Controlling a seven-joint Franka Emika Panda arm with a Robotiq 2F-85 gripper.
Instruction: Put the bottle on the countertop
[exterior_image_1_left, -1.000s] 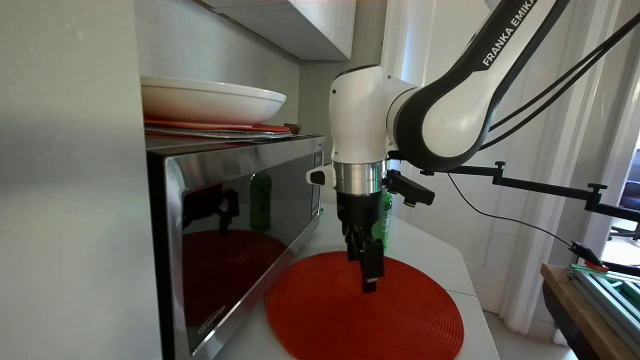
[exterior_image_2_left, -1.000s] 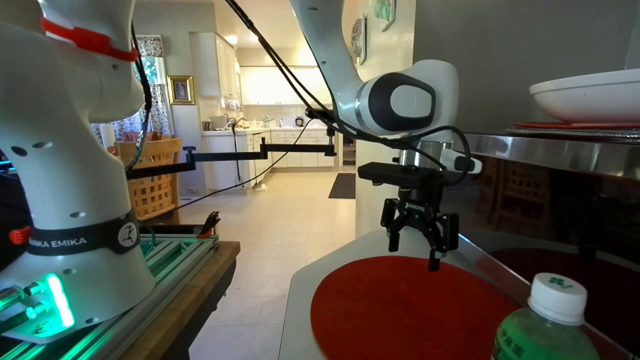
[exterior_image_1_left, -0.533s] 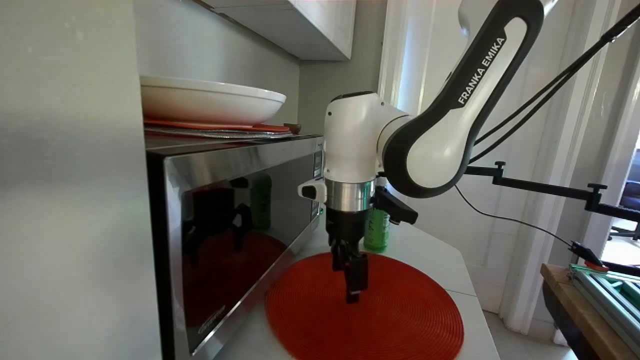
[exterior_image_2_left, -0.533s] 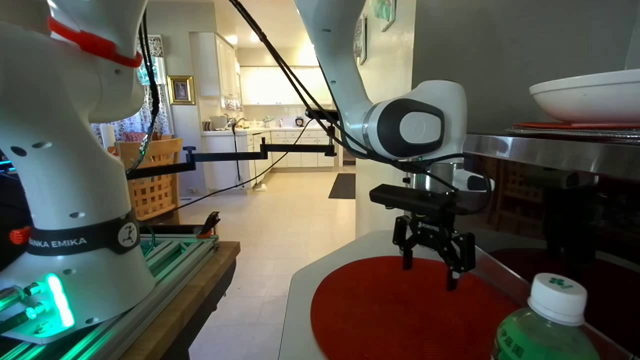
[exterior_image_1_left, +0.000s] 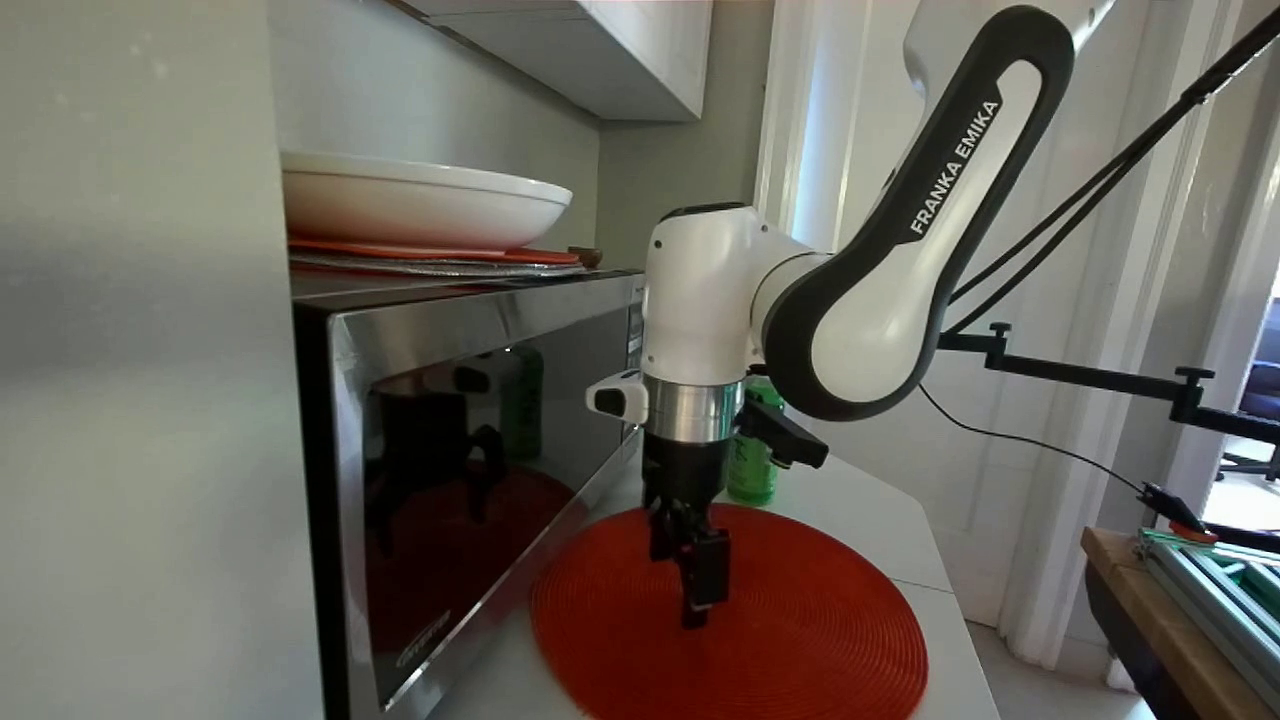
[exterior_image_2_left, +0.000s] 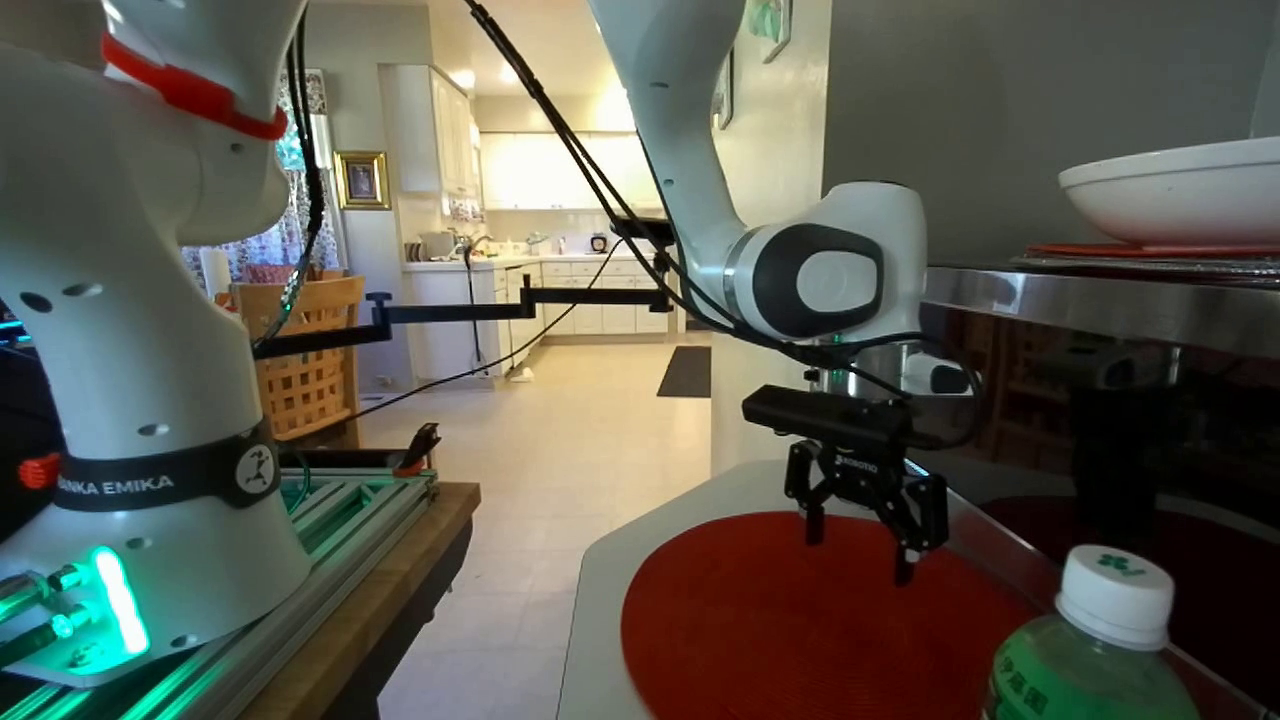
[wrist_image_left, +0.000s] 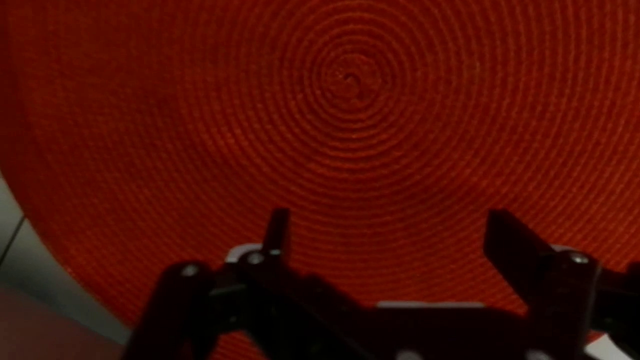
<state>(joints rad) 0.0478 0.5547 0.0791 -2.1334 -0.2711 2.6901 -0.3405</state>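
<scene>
A green bottle (exterior_image_1_left: 752, 470) stands upright on the white countertop (exterior_image_1_left: 870, 500), just past the far edge of the red mat (exterior_image_1_left: 800, 640). The arm partly hides it there. In an exterior view its white cap and upper part (exterior_image_2_left: 1090, 675) show close up at the lower right. The bottle is not in the wrist view. My gripper (exterior_image_2_left: 859, 555) is open and points down above the red mat, apart from the bottle. In the wrist view the fingers (wrist_image_left: 388, 212) are wide apart with only the mat (wrist_image_left: 350, 150) below and between them.
A microwave (exterior_image_1_left: 480, 320) stands along the countertop, close beside the gripper. A white bowl (exterior_image_1_left: 420, 200) sits on red mats on top of it; it also shows in an exterior view (exterior_image_2_left: 1180, 200). A wall cabinet (exterior_image_1_left: 640, 60) hangs above. The countertop ends at an angled edge (exterior_image_2_left: 585, 590).
My gripper has moved down toward the red mat and over toward the microwave, slowing in the last half second. The fingers stay open. The bottle has not moved.
</scene>
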